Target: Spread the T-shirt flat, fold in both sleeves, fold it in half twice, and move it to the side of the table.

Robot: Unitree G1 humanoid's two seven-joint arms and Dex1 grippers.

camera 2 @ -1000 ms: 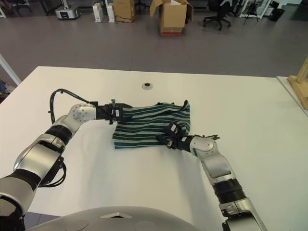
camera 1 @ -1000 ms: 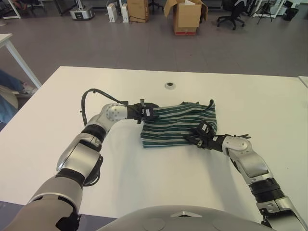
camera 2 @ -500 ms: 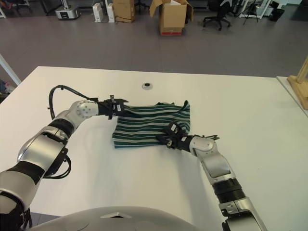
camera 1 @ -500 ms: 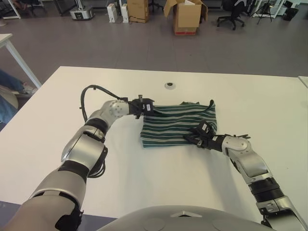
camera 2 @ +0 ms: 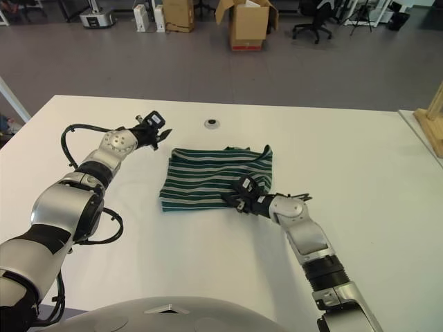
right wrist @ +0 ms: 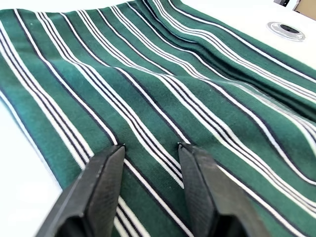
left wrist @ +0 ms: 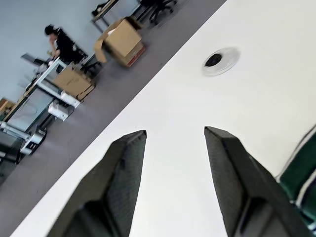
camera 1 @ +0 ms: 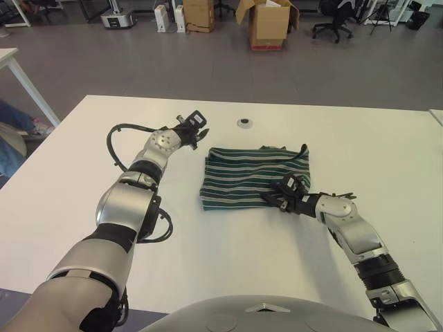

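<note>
On the white table [camera 1: 208, 263], near its middle, we see the T-shirt [camera 1: 252, 176] lying folded into a rough rectangle. It is green with thin white stripes, and its neckline shows at the far right corner. Its far edge is a little rumpled, and the cloth otherwise lies fairly flat.

We find the left gripper [camera 1: 196, 129] raised above bare tabletop, just off the shirt's far left corner and apart from the cloth. Its fingers [left wrist: 126, 163] are spread and released, with nothing between them. Beyond it sits a small round port [camera 1: 243, 123] set into the table surface, a short way past the shirt's far edge.

We see the right gripper [camera 1: 280, 196] resting on the shirt's near edge, toward the right side. Its fingertips [right wrist: 111, 163] lie down on the striped fabric and stand apart, unclenched, with the cloth flat between them rather than pinched.

Behind the table, cardboard boxes [camera 1: 268, 22] and an office chair [camera 1: 336, 21] stand on the grey floor.
</note>
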